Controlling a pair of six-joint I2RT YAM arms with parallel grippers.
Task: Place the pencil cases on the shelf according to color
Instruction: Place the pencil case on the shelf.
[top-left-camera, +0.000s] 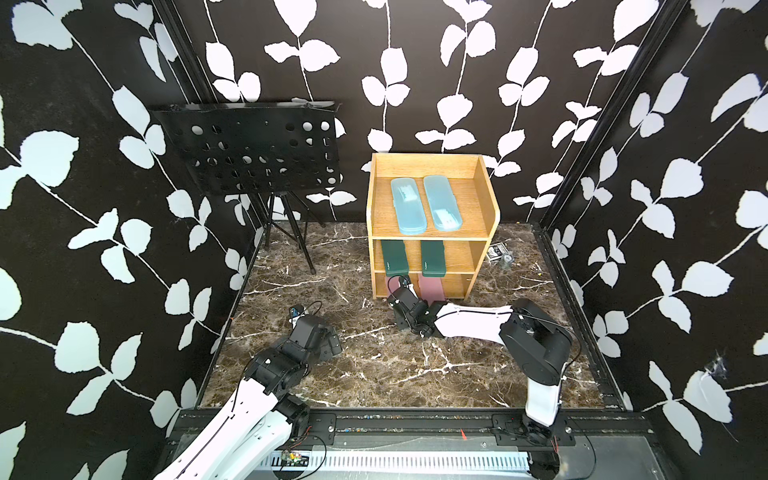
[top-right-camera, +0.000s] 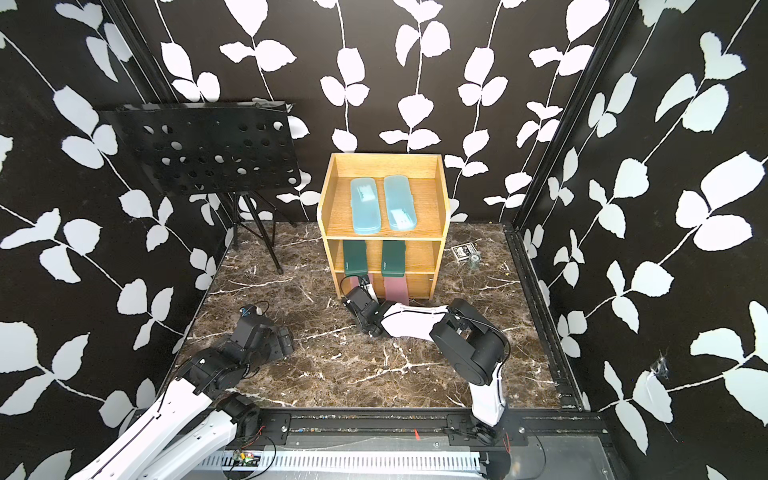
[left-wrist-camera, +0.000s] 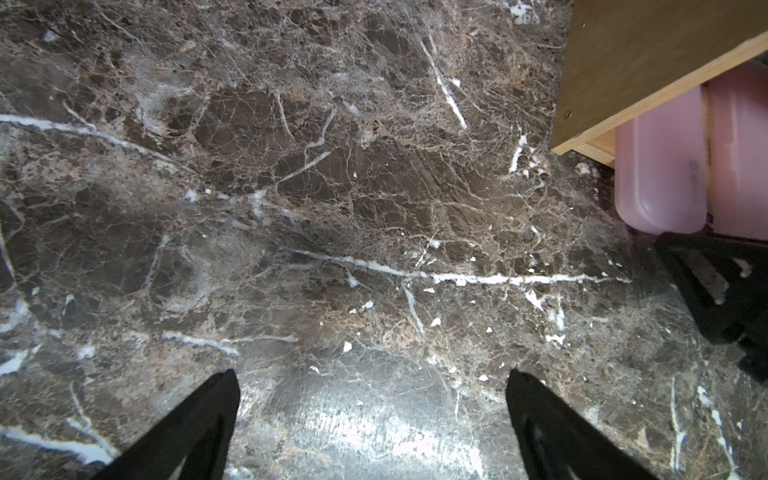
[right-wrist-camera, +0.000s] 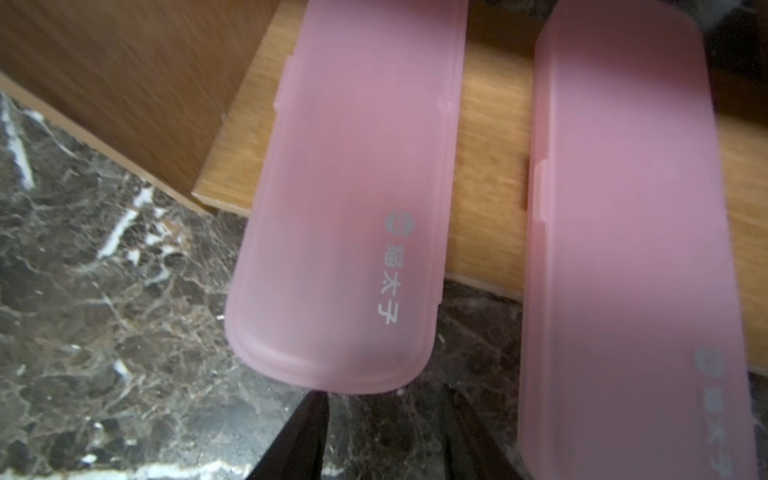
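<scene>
Pink case at the tool (right-wrist-camera: 345, 228): lay flat on the bottom tier of the shelf (top-left-camera: 424, 166), its rounded near end overhanging the front edge above the desk (top-left-camera: 374, 374).
Long axis: ran front to back, in line with my right tool (right-wrist-camera: 382, 401). The case lay straight ahead of the fingertips, just beyond them.
Right tool: jaws slightly parted with nothing between them. I judged the case released, but could not tell whether one fingertip touched its end.
Second pink case (right-wrist-camera: 631, 249): lay beside the first on the same tier, parallel to it across a strip of bare wood, and also overhung the edge.
Middle tier: held two green cases (top-left-camera: 394, 257), side by side, lengthwise front to back.
Top tier: held two blue cases (top-left-camera: 408, 205), side by side, lying the same way.
Sorting: each tier held one color, so I judged the task all but complete.
Coming move: I judged it a straight pull-back along the case's axis, since any sideways drift could swing the overhanging end.
Left tool (left-wrist-camera: 372, 374): was spread wide and empty over bare desk, well apart from the shelf. The right arm was the nearer.
Surroundings: a black music stand (top-left-camera: 253, 153) stood behind the left arm.
</scene>
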